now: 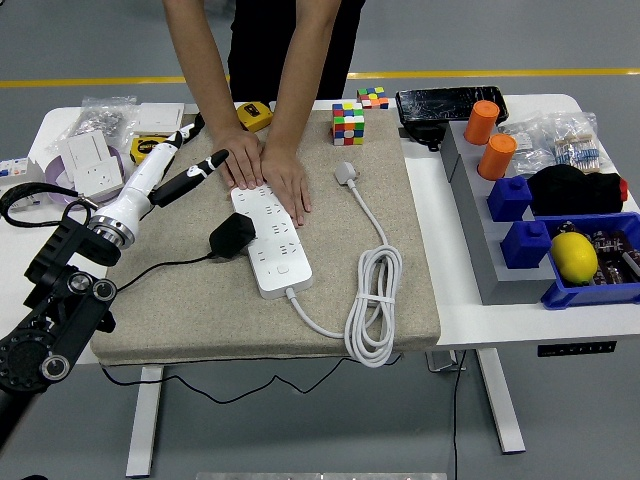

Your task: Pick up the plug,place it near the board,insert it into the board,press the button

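The robot's left arm (60, 300) is built of matte black segments with round joint housings, each showing a small pale circular cap or screw at its centre. A ribbed silver collar (112, 228) marks the wrist, and past it the forearm shell turns glossy white. The left hand (178, 170) is white along its back with fingers (200, 170) tipped black. A thin black cable loops out beside the wrist joint. The person (270, 60) at the far side wears a dark, black-looking top; both forearms are bare, with no sleeve, watch or band showing on them
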